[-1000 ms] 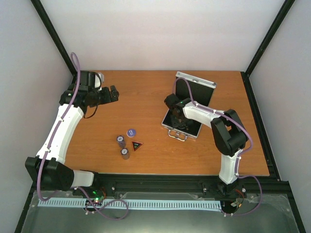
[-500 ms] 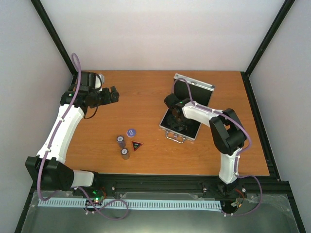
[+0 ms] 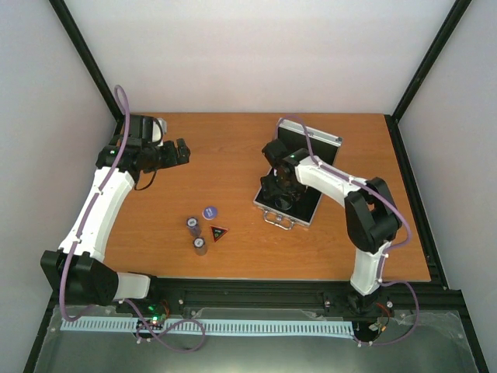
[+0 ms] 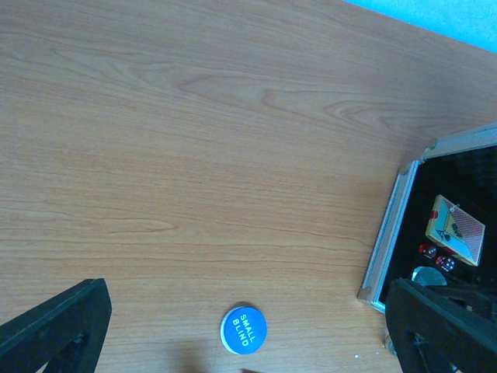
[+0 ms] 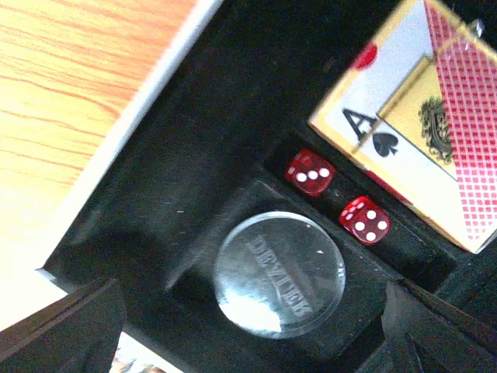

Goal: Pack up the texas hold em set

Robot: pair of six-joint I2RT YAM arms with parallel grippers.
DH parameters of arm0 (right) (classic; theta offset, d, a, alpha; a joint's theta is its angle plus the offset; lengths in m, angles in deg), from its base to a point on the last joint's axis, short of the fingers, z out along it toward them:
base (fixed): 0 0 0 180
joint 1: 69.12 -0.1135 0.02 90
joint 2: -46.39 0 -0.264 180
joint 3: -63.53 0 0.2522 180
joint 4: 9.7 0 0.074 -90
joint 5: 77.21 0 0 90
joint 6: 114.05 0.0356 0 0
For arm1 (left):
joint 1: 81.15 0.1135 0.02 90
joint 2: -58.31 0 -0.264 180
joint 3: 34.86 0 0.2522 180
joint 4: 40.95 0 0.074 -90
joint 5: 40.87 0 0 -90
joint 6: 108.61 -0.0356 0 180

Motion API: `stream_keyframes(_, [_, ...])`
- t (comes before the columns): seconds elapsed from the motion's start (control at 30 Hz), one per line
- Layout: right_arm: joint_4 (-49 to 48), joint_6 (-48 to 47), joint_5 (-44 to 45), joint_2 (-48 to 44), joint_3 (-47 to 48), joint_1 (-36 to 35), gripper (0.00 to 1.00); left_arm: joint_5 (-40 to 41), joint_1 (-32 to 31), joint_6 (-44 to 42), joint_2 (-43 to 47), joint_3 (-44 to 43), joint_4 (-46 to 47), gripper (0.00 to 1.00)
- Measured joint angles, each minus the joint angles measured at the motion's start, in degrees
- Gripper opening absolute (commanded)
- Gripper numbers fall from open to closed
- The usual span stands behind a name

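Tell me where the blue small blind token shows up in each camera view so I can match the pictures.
Top external: the blue token sits left of centre, just above the triangular token.
Left wrist: the blue token is near the bottom edge, about centre.
Right wrist: not in it.
Shared landmark: the silver case, right of centre from above, at the right edge in the left wrist view, filling the right wrist view.

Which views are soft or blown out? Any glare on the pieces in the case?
Right wrist: slightly soft close-up, white glare patch on the clear dealer button, bottom-left corner blown out, card box print readable. Left wrist: even light, sharp wood grain, blue token lettering legible. Top external: even light, soft shadows; case interior reads flat black.
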State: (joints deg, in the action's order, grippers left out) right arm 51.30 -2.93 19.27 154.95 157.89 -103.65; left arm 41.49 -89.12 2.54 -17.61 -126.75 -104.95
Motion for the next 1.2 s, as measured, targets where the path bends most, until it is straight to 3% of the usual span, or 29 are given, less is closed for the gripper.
stream_keyframes(0.27, [0.7,-3.52,-6.21,-3.69,1.77,0.0,0.91,1.55,0.0,-0.02,-0.63,0.0,0.0,1.0])
stream_keyframes(0.53, [-0.17,-4.5,-14.21,-2.51,-2.58,0.0,0.92,4.17,0.0,0.09,-2.6,0.13,0.2,1.0])
stream_keyframes(1.2, [-0.09,-7.02,-14.43,3.78,-0.39,0.81,0.93,6.64,0.0,1.16,-7.26,-0.33,0.9,1.0])
